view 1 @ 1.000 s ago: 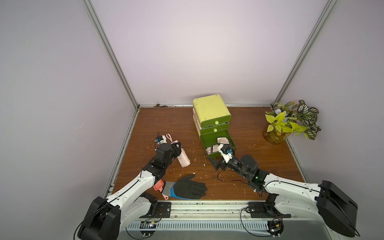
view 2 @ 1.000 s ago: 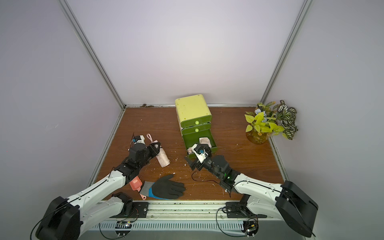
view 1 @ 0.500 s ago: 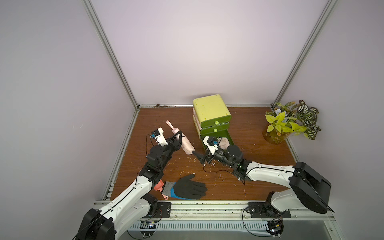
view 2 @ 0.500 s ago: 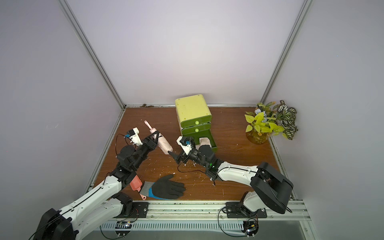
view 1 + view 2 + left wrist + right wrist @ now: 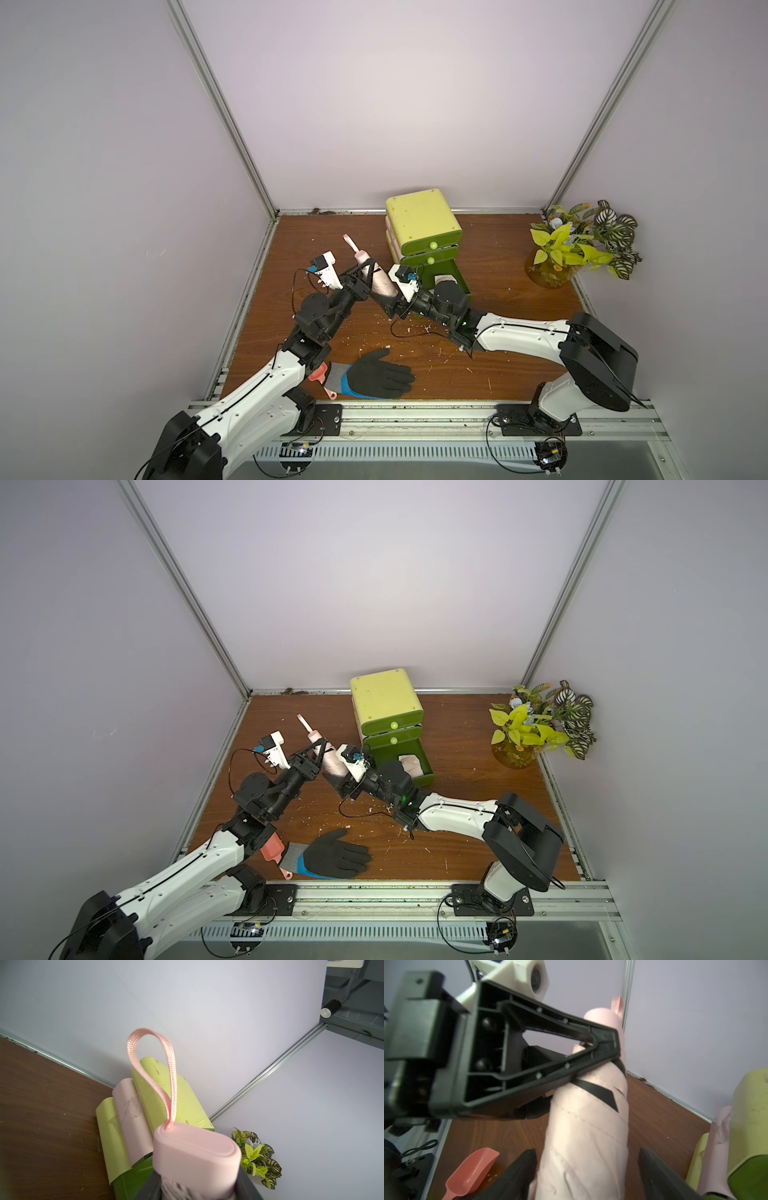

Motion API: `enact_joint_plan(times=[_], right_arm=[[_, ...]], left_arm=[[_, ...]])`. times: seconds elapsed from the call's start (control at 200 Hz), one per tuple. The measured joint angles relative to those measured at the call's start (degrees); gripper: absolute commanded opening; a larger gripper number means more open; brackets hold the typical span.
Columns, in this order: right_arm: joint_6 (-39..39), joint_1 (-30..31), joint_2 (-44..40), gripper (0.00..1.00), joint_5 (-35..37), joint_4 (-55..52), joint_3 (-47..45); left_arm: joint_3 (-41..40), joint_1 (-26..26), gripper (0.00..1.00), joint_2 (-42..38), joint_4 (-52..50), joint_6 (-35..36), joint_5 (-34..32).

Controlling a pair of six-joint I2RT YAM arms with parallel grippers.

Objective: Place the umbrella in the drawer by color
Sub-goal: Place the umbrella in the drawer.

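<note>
A folded pink umbrella [image 5: 380, 286] [image 5: 332, 764] hangs tilted above the floor, left of the green drawer unit [image 5: 422, 220] [image 5: 384, 702]. My left gripper [image 5: 368, 270] [image 5: 197, 1188] is shut on it just below the pink handle cap [image 5: 195, 1155], and the wrist strap [image 5: 153, 1068] loops up. My right gripper [image 5: 388, 305] [image 5: 586, 1169] straddles the umbrella's lower end [image 5: 587, 1136]. It is open: one finger [image 5: 519, 1167] sits at the fabric, the other finger [image 5: 658, 1169] stands apart. The bottom drawer [image 5: 428, 766] is pulled out with a pink thing [image 5: 409, 762] inside.
A black glove [image 5: 380, 374] and a coral scoop [image 5: 320, 376] [image 5: 471, 1169] lie near the front edge. A potted plant [image 5: 582, 249] stands at the right wall. Small white scraps litter the wooden floor [image 5: 498, 291]. The drawer unit has a pink band [image 5: 133, 1113] between its green ones.
My left arm lifted the umbrella off the floor and carried it toward the middle. My right arm left the open drawer, swung left to the umbrella, and its jaws are narrowing around it.
</note>
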Motion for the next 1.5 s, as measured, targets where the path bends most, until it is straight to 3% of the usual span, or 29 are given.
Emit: enact_joint_plan(times=[0.155,0.29,0.335,0.38,0.4,0.565,0.75,0.831,0.956,1.081,1.276,1.501], right_arm=[[-2.5,0.0,-0.3,0.40,-0.2,-4.0,1.4],[-6.4,-0.5,-1.8,0.00,0.9,-11.6,4.0],[-8.2,-0.5,-2.5,0.00,1.0,-15.0,5.0],[-10.1,-0.3,-3.4,0.00,1.3,-18.4,5.9],[-10.9,-0.2,-3.7,0.00,1.3,-19.8,6.2],[-22.3,0.3,-6.7,0.00,4.6,-33.9,10.9],[-41.3,0.4,-10.6,0.00,16.5,-51.8,13.5],[-49.3,0.2,-11.4,0.00,23.9,-58.0,13.5],[-59.7,-1.7,-10.7,0.00,34.4,-64.7,13.5],[-66.5,-6.9,-9.4,0.00,40.1,-67.6,13.5],[-73.5,-14.1,-5.5,0.00,43.3,-66.1,13.5],[-78.2,-14.3,2.1,0.00,41.6,-59.8,13.9]], left_arm=[[0.1,-0.7,0.39,0.0,0.4,1.4,-0.3],[0.2,-0.8,0.67,-0.1,-0.5,1.3,-1.0],[0.5,-0.8,0.78,-0.6,-1.8,1.3,-1.3],[1.0,-0.9,0.97,-1.7,-3.7,1.9,-1.4],[1.4,-0.9,1.00,-2.5,-4.7,1.6,-1.4],[8.2,-0.9,1.00,-13.0,-22.6,4.3,-6.0],[19.3,-0.9,1.00,-26.2,-40.9,10.6,-17.0],[19.7,-0.9,1.00,-30.9,-45.3,13.8,-19.1],[14.8,-0.9,1.00,-36.4,-48.5,20.0,-16.3],[11.1,-0.9,1.00,-37.7,-51.3,24.1,-12.0],[10.1,-0.9,1.00,-38.1,-52.9,26.3,-8.7],[9.7,-0.9,1.00,-41.4,-53.5,27.3,-8.4]])
